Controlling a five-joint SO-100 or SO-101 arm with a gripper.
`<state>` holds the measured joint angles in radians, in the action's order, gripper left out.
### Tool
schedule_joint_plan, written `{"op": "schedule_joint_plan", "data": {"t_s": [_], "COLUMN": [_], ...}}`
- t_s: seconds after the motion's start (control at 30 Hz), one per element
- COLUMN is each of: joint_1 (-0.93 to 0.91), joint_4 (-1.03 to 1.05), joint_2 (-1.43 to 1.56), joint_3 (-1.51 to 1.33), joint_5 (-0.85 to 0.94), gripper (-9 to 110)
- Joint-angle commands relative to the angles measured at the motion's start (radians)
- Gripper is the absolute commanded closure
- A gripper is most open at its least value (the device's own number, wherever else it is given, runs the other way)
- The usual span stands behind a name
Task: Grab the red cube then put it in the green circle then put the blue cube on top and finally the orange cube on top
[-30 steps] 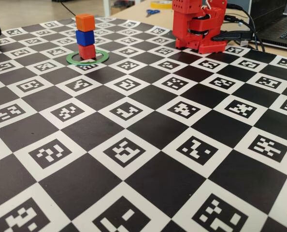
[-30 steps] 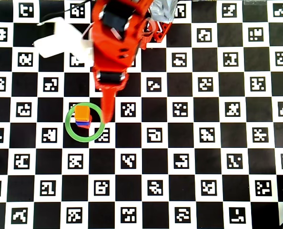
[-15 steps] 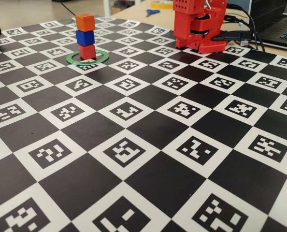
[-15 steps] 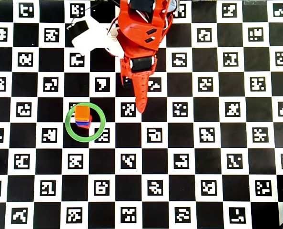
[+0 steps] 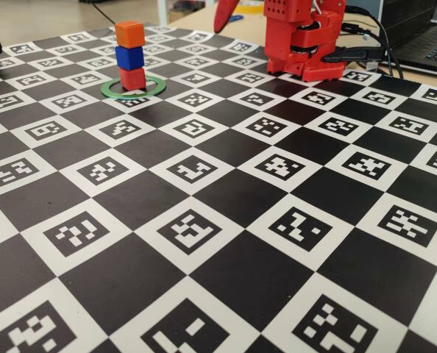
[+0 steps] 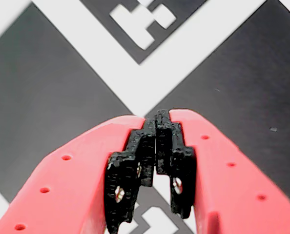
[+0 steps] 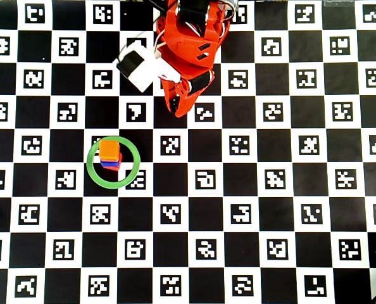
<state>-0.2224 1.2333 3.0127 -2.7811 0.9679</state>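
from my fixed view i see the red cube (image 5: 132,78) sitting inside the green circle (image 5: 133,90), with the blue cube (image 5: 129,57) stacked on it and the orange cube (image 5: 129,34) on top, all upright on the checkered surface (image 5: 226,191). in my wrist view the fingers (image 6: 135,161) are clenched together on nothing, their black pads touching. overhead, the gripper (image 7: 178,111) hangs well apart from the stack, up and to the right of the ring.

Checkered marker board (image 5: 204,243), blue-handled scissors (image 5: 232,18), laptop (image 5: 432,44) behind.
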Motion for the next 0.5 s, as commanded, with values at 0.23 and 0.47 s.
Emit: {"op": "schedule_joint_plan", "data": {"t_s": [0.23,0.47], "joint_1": [0.006,0.014], "joint_4": [-0.207,-0.219], "joint_2": [0.112,0.160], "joint_3": [-0.261,-0.374], "joint_5": [0.196,0.348], "gripper": [107,107]}}
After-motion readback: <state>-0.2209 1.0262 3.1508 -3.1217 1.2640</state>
